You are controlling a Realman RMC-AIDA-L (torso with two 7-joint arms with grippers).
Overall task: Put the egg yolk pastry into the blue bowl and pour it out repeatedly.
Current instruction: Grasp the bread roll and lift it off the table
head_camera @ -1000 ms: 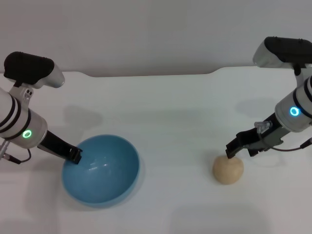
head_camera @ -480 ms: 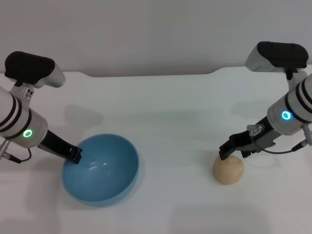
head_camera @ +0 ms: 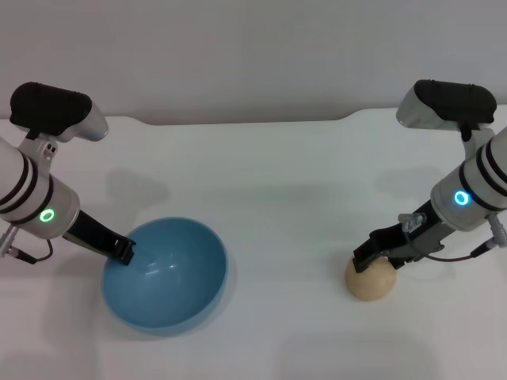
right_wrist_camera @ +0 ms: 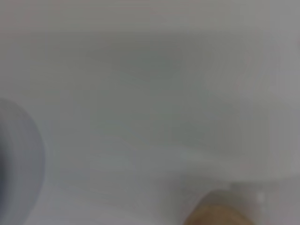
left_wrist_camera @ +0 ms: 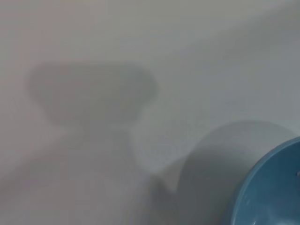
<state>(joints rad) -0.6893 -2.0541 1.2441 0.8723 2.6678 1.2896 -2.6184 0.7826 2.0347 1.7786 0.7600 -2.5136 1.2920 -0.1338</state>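
**Desk:** What does the head view show on the white tabletop [head_camera: 277, 206]?

**Photographer:** Two arms at work over a plain white surface. On the robot's left sits the round, deep, glossy light-blue bowl [head_camera: 170, 277], upright and with nothing inside it. The left gripper [head_camera: 122, 252] is at the bowl's far-left rim, its dark tip on the edge, apparently closed on it; one finger seems to reach just inside.

**Desk:** And the pastry?

**Photographer:** The small, round, tan-beige egg yolk pastry [head_camera: 371, 279] lies on the table on the robot's right, well apart from the bowl. The right gripper [head_camera: 366, 257] is low over it, its dark tip touching the top left of the ball. Whether those fingers are apart or together, I cannot tell.

**Desk:** Anything from the wrist cameras?

**Photographer:** The left wrist view catches a curve of the bowl [left_wrist_camera: 272, 187] with its shadow on the table. The right wrist view is mostly bare table, with a tan sliver of the pastry [right_wrist_camera: 213, 215] at the picture's edge.
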